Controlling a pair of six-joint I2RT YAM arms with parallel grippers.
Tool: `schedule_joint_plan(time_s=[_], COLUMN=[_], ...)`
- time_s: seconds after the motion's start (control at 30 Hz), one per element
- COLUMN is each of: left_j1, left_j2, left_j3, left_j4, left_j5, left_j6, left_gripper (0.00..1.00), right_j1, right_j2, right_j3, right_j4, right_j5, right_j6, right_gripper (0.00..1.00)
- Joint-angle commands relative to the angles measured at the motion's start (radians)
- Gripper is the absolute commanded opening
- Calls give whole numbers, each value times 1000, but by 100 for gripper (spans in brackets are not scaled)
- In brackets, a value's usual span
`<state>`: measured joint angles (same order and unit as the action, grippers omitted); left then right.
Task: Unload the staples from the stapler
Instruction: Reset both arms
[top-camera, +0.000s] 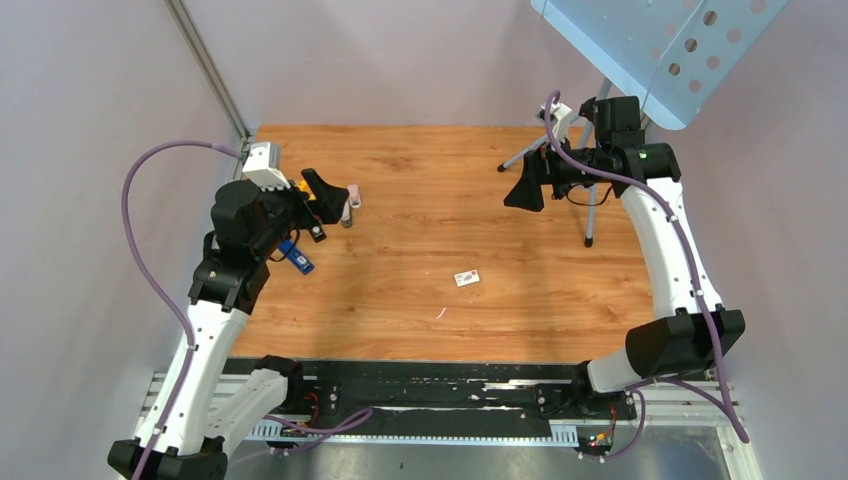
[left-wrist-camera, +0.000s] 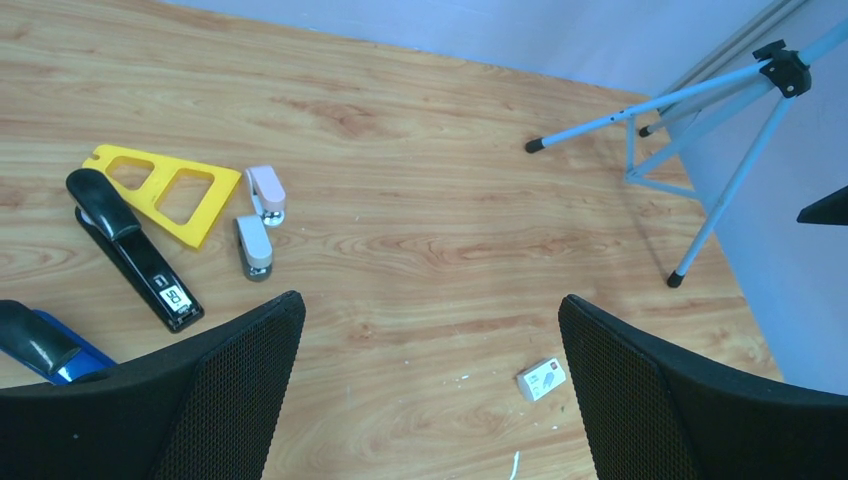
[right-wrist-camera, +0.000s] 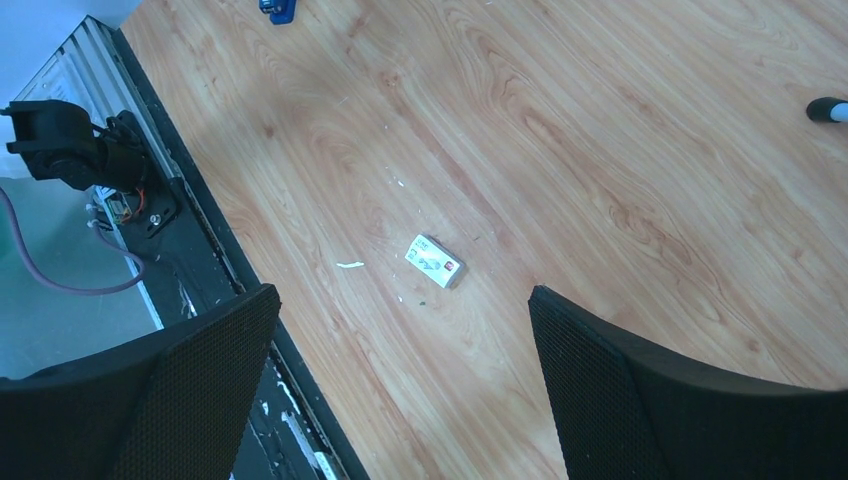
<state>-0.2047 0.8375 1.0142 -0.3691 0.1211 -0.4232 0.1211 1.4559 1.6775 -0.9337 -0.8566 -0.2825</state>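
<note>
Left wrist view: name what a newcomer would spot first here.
A long black stapler lies at the left beside a yellow triangular plastic frame, with a small pink stapler and a small grey stapler just right of them. A small white box sits alone on the wooden table at lower right.

A robot lab cell: grey partition walls (top-camera: 400, 60) enclose a wooden table (top-camera: 430, 200).
</note>
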Motion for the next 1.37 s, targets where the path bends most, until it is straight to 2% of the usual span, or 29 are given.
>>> schedule_joint_plan(time_s=[0.0, 0.97, 1.13, 1.33], left_j1=[16, 37, 37, 39], left_j2=[-13, -2, -2, 0], left_j3=[-3, 4, 2, -12], left_j4=[-9, -16, -16, -2], left_j5=[8, 25, 27, 39], left_j6=[8, 21, 20, 2], left_gripper=[100, 100, 100, 100], right_j1=[-24, -47, -46, -46], right_j2=[-18, 8, 5, 2], right_j3=[-14, 3, -6, -22], right_j4=[1, 13, 14, 27], right_j5=[-24, -52, -92, -68], right_j6=[15, 21, 21, 35], right_gripper=[100, 100, 100, 100])
